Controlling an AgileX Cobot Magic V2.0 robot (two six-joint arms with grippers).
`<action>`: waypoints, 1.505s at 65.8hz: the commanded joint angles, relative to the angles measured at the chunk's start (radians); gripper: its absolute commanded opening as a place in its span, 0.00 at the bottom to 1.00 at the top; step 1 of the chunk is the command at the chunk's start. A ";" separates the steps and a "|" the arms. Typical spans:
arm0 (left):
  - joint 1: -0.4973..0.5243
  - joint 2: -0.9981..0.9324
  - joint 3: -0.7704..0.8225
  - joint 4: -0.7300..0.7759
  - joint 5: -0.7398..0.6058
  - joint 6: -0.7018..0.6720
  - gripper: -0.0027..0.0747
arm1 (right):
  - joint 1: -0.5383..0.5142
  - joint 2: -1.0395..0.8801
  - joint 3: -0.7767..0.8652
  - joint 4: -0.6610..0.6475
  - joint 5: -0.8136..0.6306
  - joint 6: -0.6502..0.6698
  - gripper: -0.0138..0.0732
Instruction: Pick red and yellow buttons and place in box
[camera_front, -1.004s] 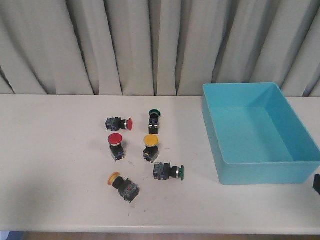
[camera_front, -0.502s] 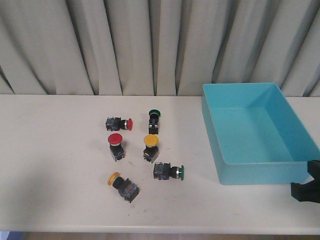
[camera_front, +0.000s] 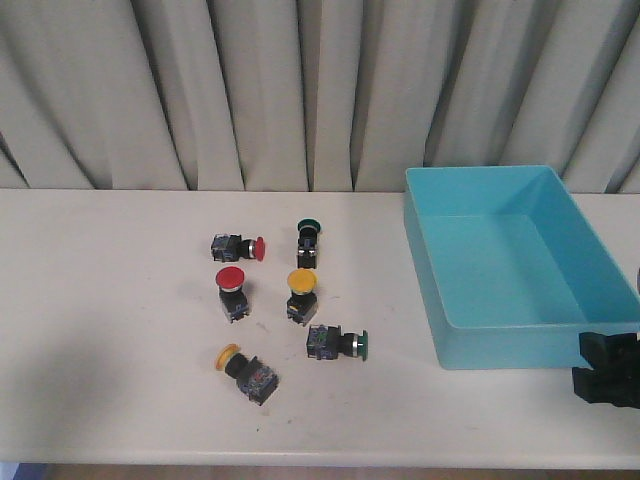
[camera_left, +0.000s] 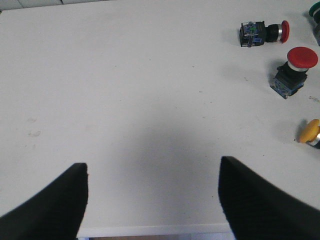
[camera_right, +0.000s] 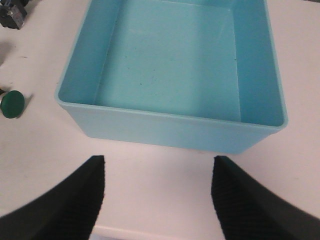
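Observation:
Two red buttons are on the table, one lying on its side (camera_front: 240, 247) (camera_left: 264, 33) and one upright (camera_front: 231, 290) (camera_left: 295, 70). A yellow button (camera_front: 301, 293) stands upright, and another yellow button (camera_front: 245, 370) (camera_left: 310, 132) lies nearer the front. The light-blue box (camera_front: 520, 345) (camera_right: 170, 130) sits at the right with nothing in it. My right gripper (camera_front: 608, 368) (camera_right: 157, 167) is open just in front of the box's near right corner. My left gripper (camera_left: 154, 170) is open over bare table left of the buttons, and it is out of the front view.
Two green-capped buttons sit among the others, one at the back (camera_front: 307, 240) and one lying near the box (camera_front: 338, 343) (camera_right: 12, 103). A grey curtain hangs behind the table. The table's front edge runs just below both grippers.
My right gripper has come into the front view from the right edge and now sits in front of the box's corner. The buttons and box have not moved.

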 joint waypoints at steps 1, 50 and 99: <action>-0.021 0.001 -0.037 -0.005 -0.050 0.022 0.80 | -0.008 -0.003 -0.031 0.000 -0.071 -0.008 0.77; -0.231 0.529 -0.473 -0.335 0.158 0.763 0.79 | -0.008 -0.003 -0.031 0.000 -0.073 -0.008 0.77; -0.281 1.141 -1.025 -0.351 0.333 0.958 0.79 | -0.008 -0.003 -0.031 0.000 -0.074 -0.008 0.76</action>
